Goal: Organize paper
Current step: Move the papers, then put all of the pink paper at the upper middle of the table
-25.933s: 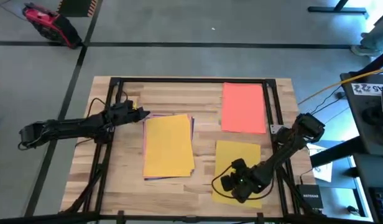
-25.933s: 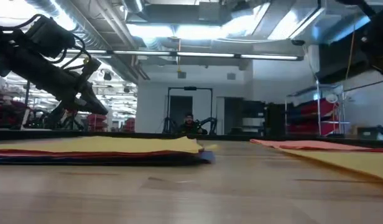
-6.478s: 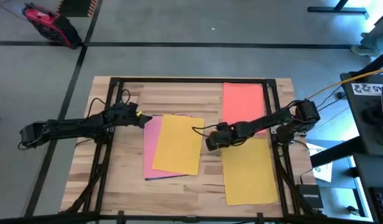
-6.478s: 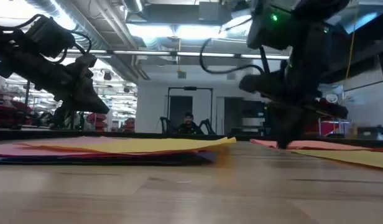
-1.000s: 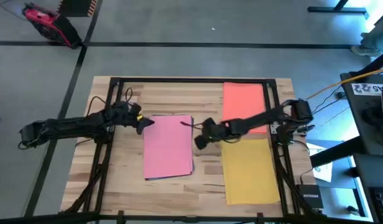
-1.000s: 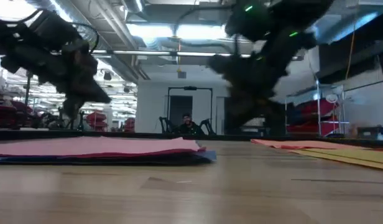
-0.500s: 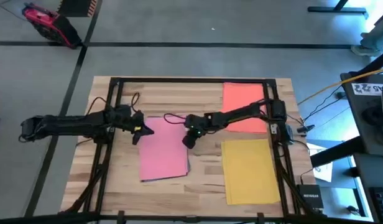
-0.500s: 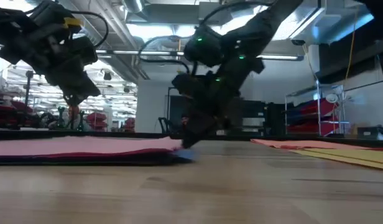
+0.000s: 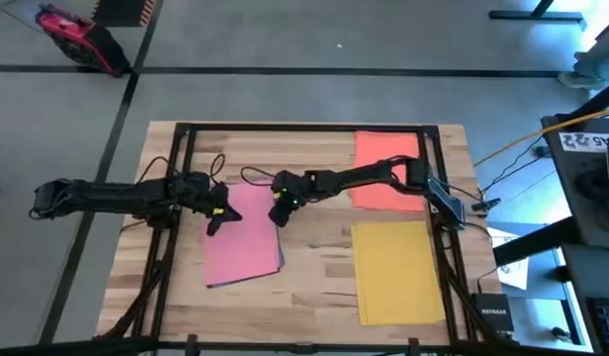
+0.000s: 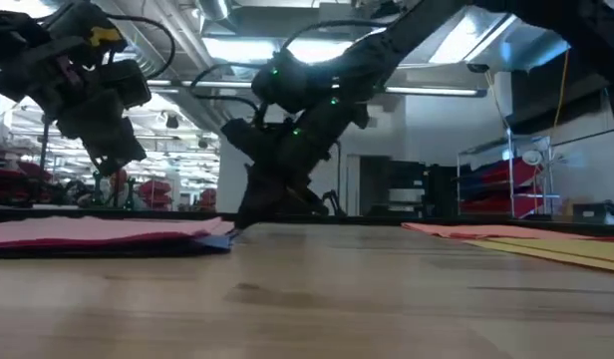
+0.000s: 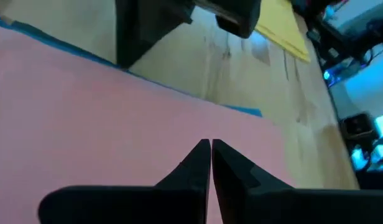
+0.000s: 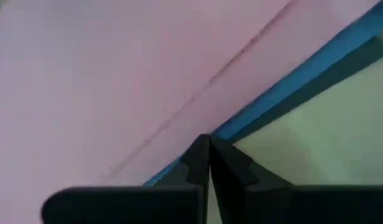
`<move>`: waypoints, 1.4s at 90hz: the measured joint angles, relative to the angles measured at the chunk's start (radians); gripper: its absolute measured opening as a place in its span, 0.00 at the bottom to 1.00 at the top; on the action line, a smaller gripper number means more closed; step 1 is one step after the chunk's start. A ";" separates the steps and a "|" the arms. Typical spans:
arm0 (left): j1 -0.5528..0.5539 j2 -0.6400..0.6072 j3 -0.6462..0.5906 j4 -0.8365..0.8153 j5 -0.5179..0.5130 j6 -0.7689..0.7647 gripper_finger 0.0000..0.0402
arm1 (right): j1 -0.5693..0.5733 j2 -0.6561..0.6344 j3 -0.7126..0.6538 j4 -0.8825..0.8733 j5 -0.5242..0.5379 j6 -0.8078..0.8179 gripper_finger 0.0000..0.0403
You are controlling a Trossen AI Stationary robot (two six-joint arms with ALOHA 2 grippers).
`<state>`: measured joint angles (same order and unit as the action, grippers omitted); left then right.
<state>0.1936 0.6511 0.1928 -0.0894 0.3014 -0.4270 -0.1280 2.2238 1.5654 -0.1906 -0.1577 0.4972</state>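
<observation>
Tabletop (image 9: 314,259) holds three paper piles; left pincer (image 9: 214,221) and right pincer (image 9: 278,215) both closed.

Bright ceiling strip lights (image 10: 287,50) glare in the low view, leaving both arms as dark silhouettes. The high view is evenly lit with soft shadows. Both wrist views are blurred.

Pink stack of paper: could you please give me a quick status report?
Left tool shut, over pink stack. Right tool shut at stack's far-right corner, blue sheet showing beneath. Yellow sheets and orange-red sheet lie apart; nothing obstructing.
</observation>
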 joint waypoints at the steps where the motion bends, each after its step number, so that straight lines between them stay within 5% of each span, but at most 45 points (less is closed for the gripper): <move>1: 0.000 -0.002 0.000 0.006 0.000 -0.011 0.00 | 0.000 -0.003 0.003 0.001 -0.001 0.006 0.00; 19: 0.005 -0.018 0.000 -0.045 -0.083 -0.178 0.00 | -0.035 -0.012 0.077 0.010 -0.034 0.175 0.03; 37: 0.005 -0.015 0.000 -0.228 -0.179 -0.186 0.00 | -0.094 -0.010 0.076 -0.017 0.014 0.227 0.19; 55: 0.005 -0.014 -0.004 -0.274 -0.216 -0.170 0.00 | -0.123 0.036 0.076 0.002 -0.107 0.302 0.32; 88: 0.005 0.001 -0.006 -0.324 -0.241 -0.149 0.00 | -0.116 0.072 0.076 0.007 -0.025 0.376 0.33; 126: 0.005 0.041 -0.006 -0.321 -0.247 -0.148 0.00 | -0.107 0.113 0.077 0.089 -0.073 0.434 0.33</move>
<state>0.1989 0.6917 0.1864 -0.4103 0.0547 -0.5755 -0.2352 2.3366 1.6419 -0.1016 -0.2308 0.9311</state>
